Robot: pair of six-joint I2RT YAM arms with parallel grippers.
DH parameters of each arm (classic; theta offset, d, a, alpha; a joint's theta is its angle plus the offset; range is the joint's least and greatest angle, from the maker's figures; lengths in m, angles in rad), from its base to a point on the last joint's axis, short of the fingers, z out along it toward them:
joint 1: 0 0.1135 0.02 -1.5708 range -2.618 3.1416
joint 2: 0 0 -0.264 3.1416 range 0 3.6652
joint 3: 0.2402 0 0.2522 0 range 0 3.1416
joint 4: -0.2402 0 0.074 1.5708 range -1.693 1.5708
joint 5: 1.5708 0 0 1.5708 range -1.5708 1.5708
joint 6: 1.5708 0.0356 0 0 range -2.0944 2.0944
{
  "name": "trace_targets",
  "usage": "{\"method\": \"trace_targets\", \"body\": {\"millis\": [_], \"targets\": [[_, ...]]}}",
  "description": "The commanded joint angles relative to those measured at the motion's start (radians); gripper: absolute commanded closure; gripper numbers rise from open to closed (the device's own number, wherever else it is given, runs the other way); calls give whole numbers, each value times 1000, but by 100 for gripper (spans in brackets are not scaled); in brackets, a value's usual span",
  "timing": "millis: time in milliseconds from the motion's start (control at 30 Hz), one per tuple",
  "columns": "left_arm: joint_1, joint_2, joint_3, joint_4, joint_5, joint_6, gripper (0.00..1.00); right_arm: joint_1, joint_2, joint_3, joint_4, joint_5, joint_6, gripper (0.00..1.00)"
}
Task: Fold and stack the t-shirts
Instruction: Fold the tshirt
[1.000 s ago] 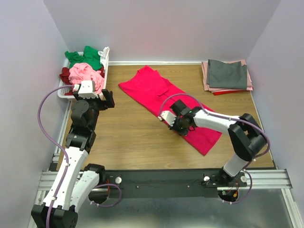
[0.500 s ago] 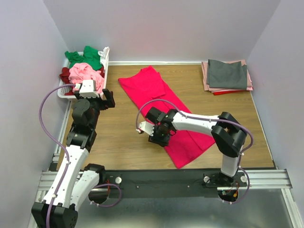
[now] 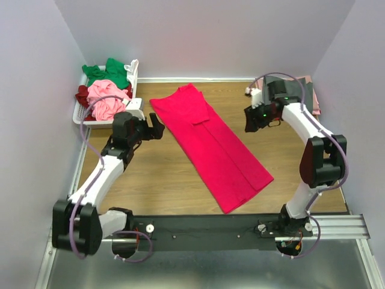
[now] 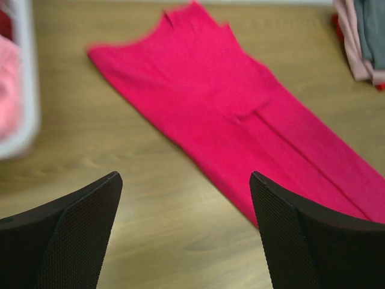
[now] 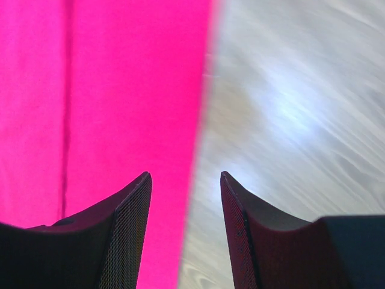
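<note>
- The bright crimson-pink soft t-shirt lay folded into a long strip, diagonal on the wooden counter.
- The left hand gaped wide, empty, beside it.
- The right hand stood partly open, empty, seemingly over the shirt's edge in its blurred view.

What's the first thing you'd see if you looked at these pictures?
The bright crimson-pink t-shirt, folded into a long strip, lies slantwise across the middle of the wooden table. Next comes the white basket in the far left corner, heaped with green, light pink and maroon tees. The left gripper and right gripper hang open on either side of the shirt.
</note>
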Motion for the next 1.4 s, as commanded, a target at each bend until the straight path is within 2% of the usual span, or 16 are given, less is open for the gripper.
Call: {"method": "trace_targets", "body": {"millis": [0,133,333,533,600,733,767,867,1033,1133,1367], "targets": [[2,154,19,24,173,-159,12,-121,93,43,37,-219,76,43],[2,399,115,9,109,-234,14,-144,168,66,65,-307,101,42],[0,720,353,-97,38,-274,16,-144,246,74,83,-313,110,42],[0,898,563,-245,-113,-305,20,-144,242,27,100,-330,104,42],[2,955,641,-325,-193,-310,27,-144,234,20,105,-334,106,42],[2,1025,705,-361,-224,-302,32,-146,225,16,108,-336,107,42],[2,1036,732,-364,-221,-296,41,-144,225,11,108,-336,107,42],[2,1081,795,-381,-213,-288,53,-146,225,3,109,-331,103,42],[2,1156,910,-433,-215,-251,83,-146,224,-13,109,-353,100,42],[5,1197,1022,-480,-255,-234,86,-146,225,-18,109,-350,98,42],[30,1265,1172,-563,-302,-199,86,-146,262,-33,116,-353,109,42]]}}
